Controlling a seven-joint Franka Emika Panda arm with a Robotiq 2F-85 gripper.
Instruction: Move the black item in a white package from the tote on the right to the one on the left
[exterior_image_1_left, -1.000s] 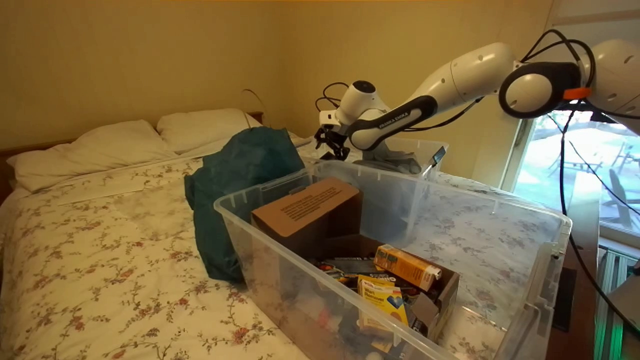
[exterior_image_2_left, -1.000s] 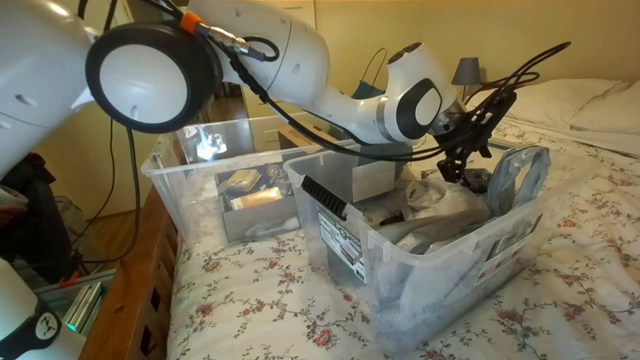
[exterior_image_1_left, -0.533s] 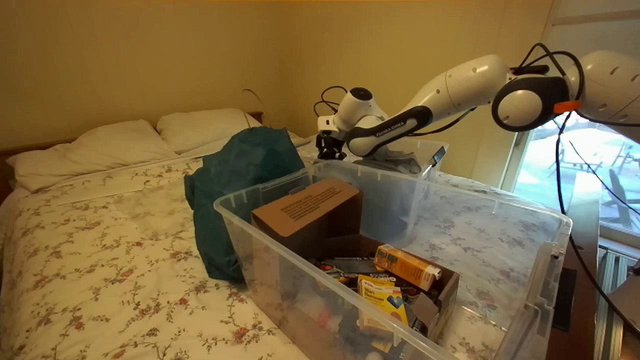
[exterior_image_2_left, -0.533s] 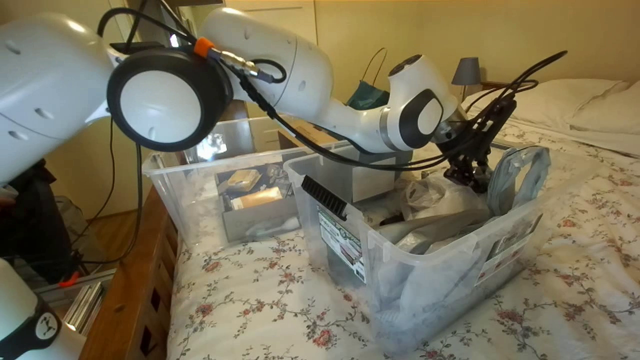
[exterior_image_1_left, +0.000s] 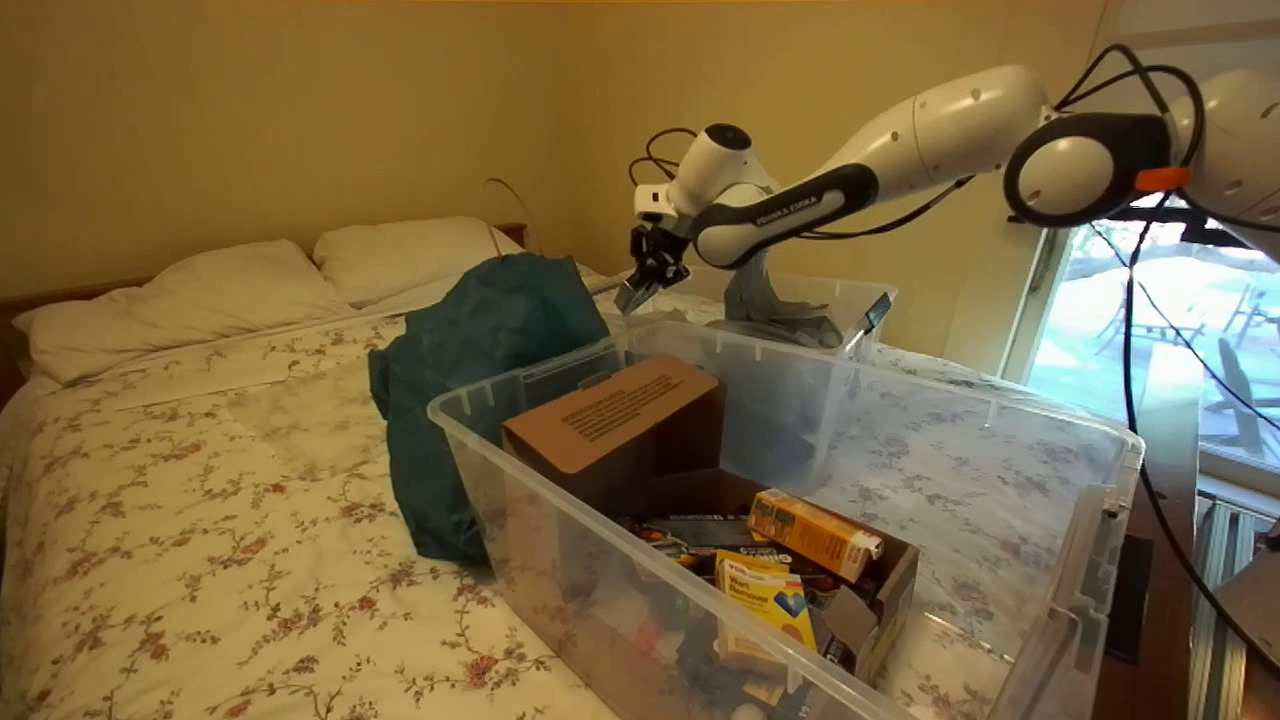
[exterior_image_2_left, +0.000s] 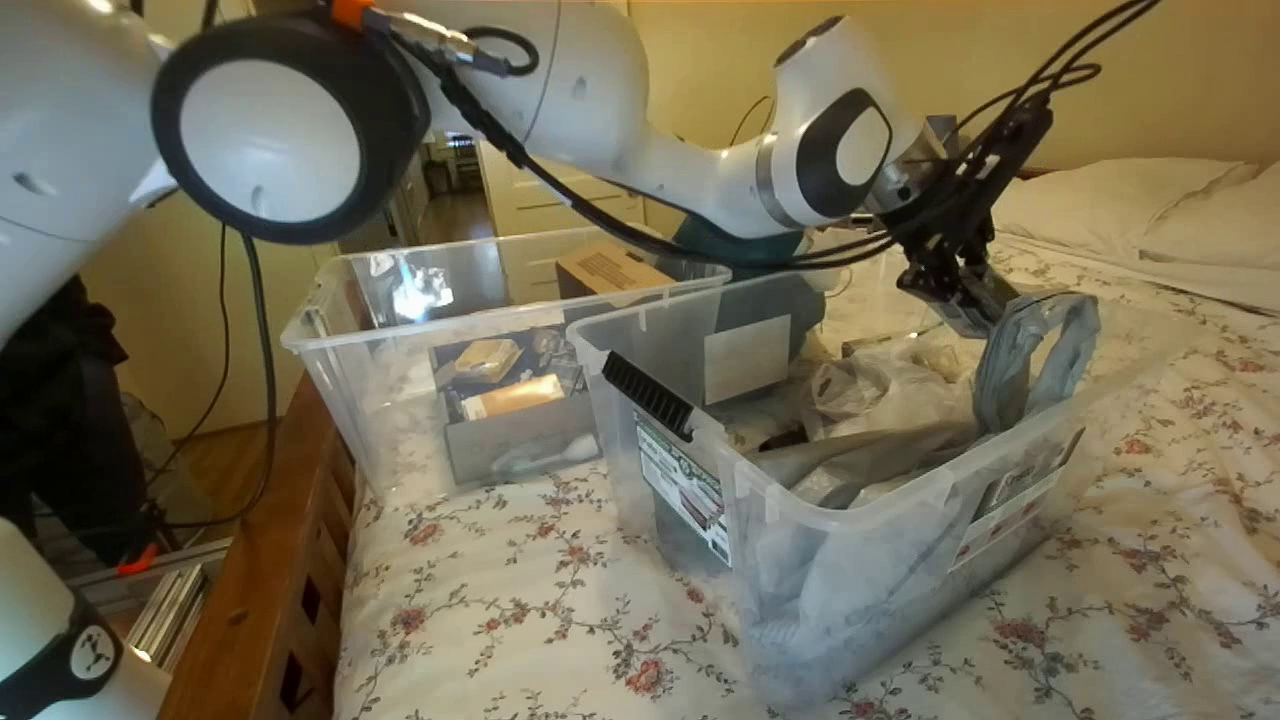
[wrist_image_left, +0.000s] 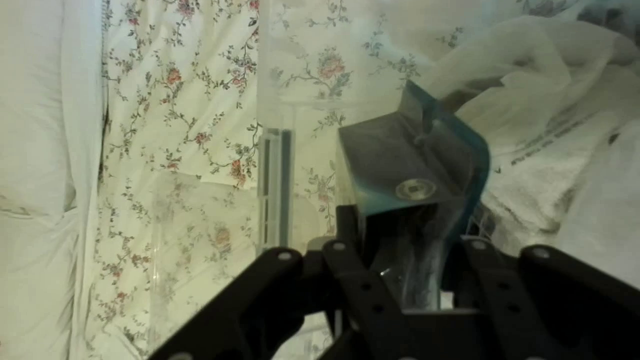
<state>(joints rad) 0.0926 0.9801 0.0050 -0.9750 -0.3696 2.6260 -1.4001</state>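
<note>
My gripper is shut on a teal-edged grey package with a dark inner part, which I take as the black item in a white package. In the wrist view the package juts out beyond the fingers, tilted. Both exterior views show the gripper pointing down at a slant, the package hanging from it. It is over the far end of the tote on the right, lifted off the bags there. The tote on the left stands alongside, holding a cardboard box and small goods.
A grey bag handle stands up near the package, beside white plastic bags. In the left tote are a brown carton, an orange box and a yellow packet. A teal bag leans against that tote.
A second ago the gripper was open over the bags. It dipped into the right tote, shut on the package and has risen with it above its earlier height.
</note>
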